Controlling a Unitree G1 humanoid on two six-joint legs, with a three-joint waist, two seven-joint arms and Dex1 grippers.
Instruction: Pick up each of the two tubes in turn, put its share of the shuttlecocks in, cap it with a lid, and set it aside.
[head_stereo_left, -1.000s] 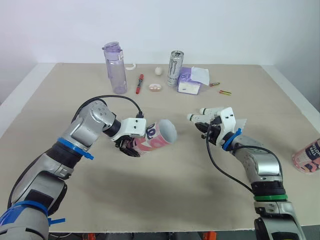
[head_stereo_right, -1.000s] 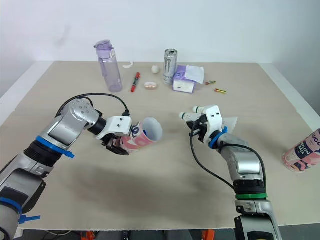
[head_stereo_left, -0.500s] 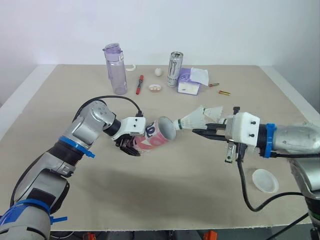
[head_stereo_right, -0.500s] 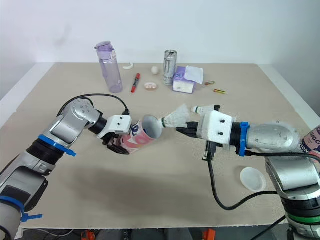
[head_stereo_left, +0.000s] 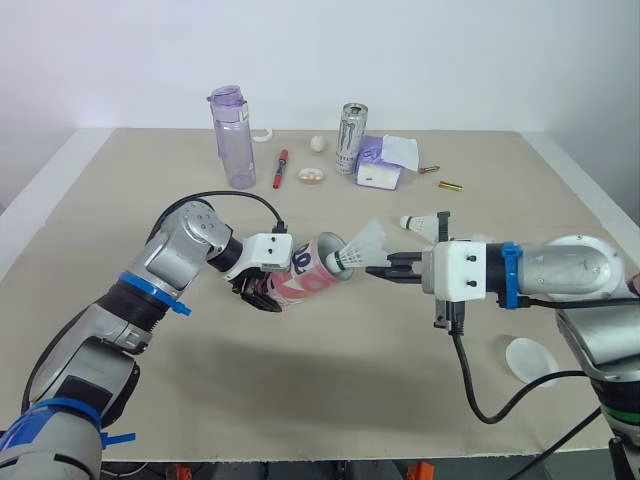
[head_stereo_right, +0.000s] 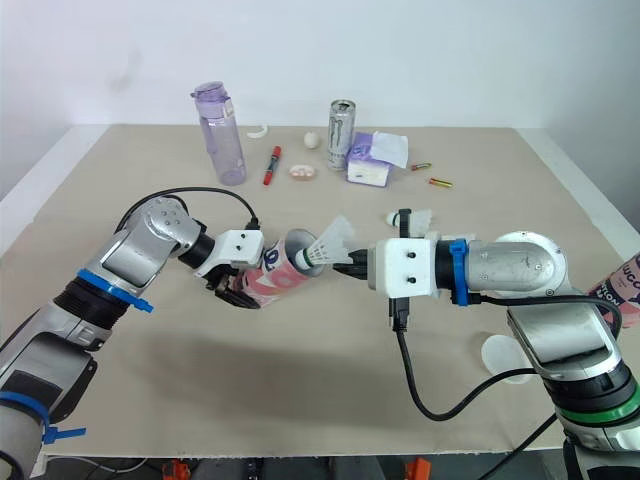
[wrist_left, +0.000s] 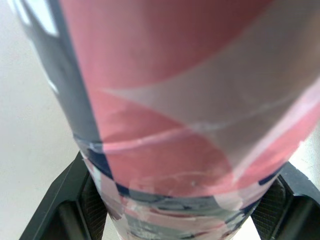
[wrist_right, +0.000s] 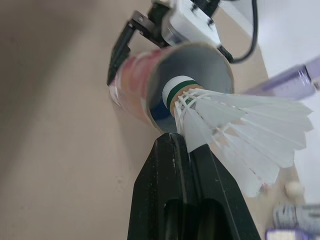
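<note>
**Shuttlecock (head_stereo_left: 358, 248) at the mouth of the pink tube (head_stereo_left: 305, 275)**

Clamped the pink tube low on its body between the two fingers of the left gripper (head_stereo_left: 262, 292), closed snugly on its sides. Held it apparently clear of the table (head_stereo_left: 120, 200), mouth tipped toward the right arm, likely to offer a straight path in. Pinched the feather skirt in the right gripper (head_stereo_left: 377, 270), fingers nearly together, cork leading and about level with the rim, seemingly not yet inside. Gripped by the skirt's outer edge, not on the cork, probably leaving the nose free to enter first. Left a second shuttlecock (head_stereo_left: 425, 224) lying just behind the right gripper, a white lid (head_stereo_left: 530, 360) near the right forearm, and a second tube (head_stereo_right: 620, 287) at the table's right edge, presumably for later steps.
</note>
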